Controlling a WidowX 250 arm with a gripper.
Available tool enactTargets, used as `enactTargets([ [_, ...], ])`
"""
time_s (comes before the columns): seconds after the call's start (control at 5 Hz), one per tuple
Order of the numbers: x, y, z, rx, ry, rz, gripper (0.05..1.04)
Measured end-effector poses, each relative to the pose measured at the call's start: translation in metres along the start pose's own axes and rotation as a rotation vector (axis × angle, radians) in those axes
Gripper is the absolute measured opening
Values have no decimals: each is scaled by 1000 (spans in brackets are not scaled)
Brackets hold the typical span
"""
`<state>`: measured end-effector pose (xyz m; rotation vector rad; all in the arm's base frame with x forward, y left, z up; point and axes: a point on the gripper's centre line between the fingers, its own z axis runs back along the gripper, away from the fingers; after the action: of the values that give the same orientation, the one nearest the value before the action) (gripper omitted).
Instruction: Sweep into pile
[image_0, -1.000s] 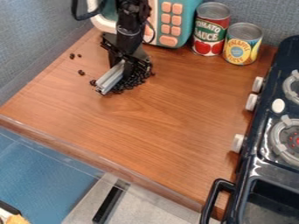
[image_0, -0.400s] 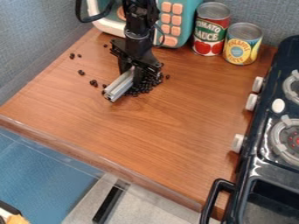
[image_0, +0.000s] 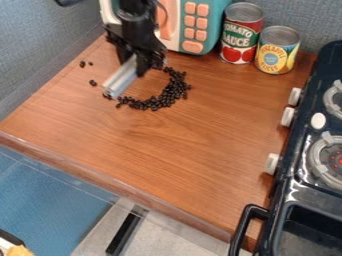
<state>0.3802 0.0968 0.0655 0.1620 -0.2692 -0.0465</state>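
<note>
Camera view: drawing back now toward the upper left, after shifting down and to the right between the two earlier frames, and bringing along a silver, grooved metal bar (image_0: 121, 78) in the grip of the black two-finger gripper (image_0: 136, 62). Holding narrow on the bar and slanting it down to the left, over the brown wood-grain counter (image_0: 174, 150); possibly hovering, possibly touching, with no telling which. Uncovering by that retreat a curved band of small, dark, bean-like pieces (image_0: 167, 97), lying below and to the right of the gripper and bending round a patch of bare wood. Staying roughly in place there instead of following the bar back, so probably gaining nothing from this move beyond room for another stroke. Leaving untouched, up and to the left, a few tiny dark stragglers (image_0: 83, 64) and, nearer the bar, a little dark clump (image_0: 93, 83), both keeping the same spots as in the earlier frames. Now crowding the bar's lower tip against one more dark bit (image_0: 107, 95), without showing for certain any contact. Judging from all this, still gathering, with the bulk bunching into an arc more than a heap; probably needing next a sweep from beyond the stragglers toward the band, and risking, with too quick a stroke, scattering loose pieces past the bar's ends.
</note>
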Motion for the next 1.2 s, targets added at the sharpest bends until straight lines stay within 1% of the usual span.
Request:
enactTargets([
  [0.2,-7,26,3,35,6,71,388],
  [0.4,-21,50,-7,97,58,157,388],
  [0.6,-37,68,-26,136,103,184,388],
  [0.8,-54,84,-45,160,160,210,388],
  [1.0,-57,94,-54,207,156,196,454],
  [1.2,-58,98,-55,234,155,210,750],
])
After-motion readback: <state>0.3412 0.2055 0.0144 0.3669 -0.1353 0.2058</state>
